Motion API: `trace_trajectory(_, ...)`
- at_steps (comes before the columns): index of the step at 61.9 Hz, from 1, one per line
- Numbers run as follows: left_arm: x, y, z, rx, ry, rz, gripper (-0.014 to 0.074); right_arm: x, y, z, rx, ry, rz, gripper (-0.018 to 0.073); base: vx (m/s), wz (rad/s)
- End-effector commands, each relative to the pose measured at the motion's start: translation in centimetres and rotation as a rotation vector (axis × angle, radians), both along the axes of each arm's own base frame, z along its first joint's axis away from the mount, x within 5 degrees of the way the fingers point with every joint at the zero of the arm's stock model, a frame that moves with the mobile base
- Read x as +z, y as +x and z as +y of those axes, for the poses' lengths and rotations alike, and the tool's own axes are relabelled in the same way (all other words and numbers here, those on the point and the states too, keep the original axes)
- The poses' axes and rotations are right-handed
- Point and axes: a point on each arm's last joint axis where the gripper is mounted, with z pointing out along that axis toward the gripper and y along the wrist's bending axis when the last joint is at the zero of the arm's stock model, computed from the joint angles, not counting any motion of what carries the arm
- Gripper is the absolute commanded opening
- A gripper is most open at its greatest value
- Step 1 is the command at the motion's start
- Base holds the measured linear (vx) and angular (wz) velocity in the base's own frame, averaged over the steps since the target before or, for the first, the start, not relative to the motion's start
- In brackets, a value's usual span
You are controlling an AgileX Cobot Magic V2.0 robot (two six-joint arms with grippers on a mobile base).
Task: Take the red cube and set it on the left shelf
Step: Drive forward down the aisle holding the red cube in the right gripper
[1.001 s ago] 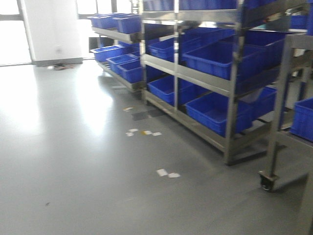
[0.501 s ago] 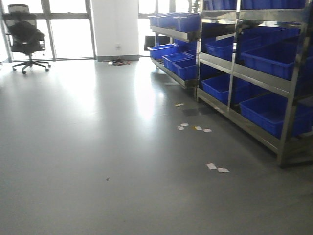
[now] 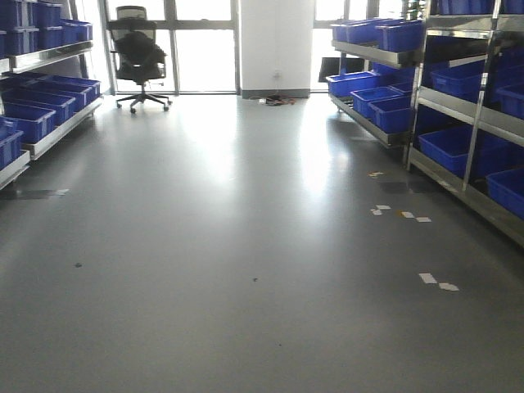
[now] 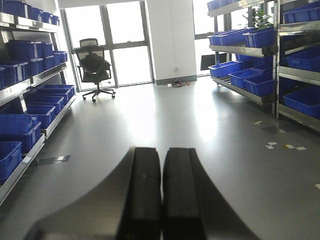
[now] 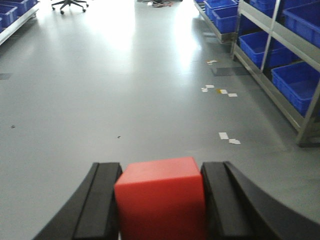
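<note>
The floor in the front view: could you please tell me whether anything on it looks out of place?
Small white scraps lie scattered on the grey floor beside the right-hand shelving, like loose litter or peeling tape. A small dark clutter lies at the far wall's foot.

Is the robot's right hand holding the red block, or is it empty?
Holding it. The red cube sits pressed between the right gripper's two black fingers.

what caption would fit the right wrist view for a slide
Right gripper shut on the red cube, held over the grey floor, with blue crates on a steel rack at right.
</note>
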Motion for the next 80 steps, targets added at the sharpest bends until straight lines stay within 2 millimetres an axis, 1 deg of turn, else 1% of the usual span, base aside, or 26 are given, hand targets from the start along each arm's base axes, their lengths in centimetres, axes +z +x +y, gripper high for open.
trace_trajectory(1, -0.03, 0.09, -0.01, -0.003, -0.006, -0.053, 0.0106, 1.65, 0.11, 0.05, 0.008, -0.011, -0.104, 0.0057, -0.04, 0.26)
trace_trajectory(17, -0.03, 0.09, -0.01, -0.003, -0.006, -0.053, 0.0106, 1.51, 0.13, 0.03, 0.005, -0.011, -0.088, 0.0057, 0.0, 0.14)
trace_trajectory(37, -0.03, 0.09, -0.01, -0.003, -0.006, -0.053, 0.0106, 1.5, 0.09, 0.02, 0.005, -0.011, -0.088, 0.0057, 0.17, 0.08)
trace_trajectory(60, -0.03, 0.09, -0.01, -0.003, -0.006, -0.053, 0.0106, 1.5, 0.09, 0.02, 0.005, -0.011, -0.088, 0.0057, 0.31, 0.23)
trace_trajectory(80, -0.03, 0.09, -0.01, -0.003, -0.006, -0.053, 0.0106, 1.5, 0.09, 0.02, 0.005, -0.011, -0.088, 0.0057, 0.45, 0.07)
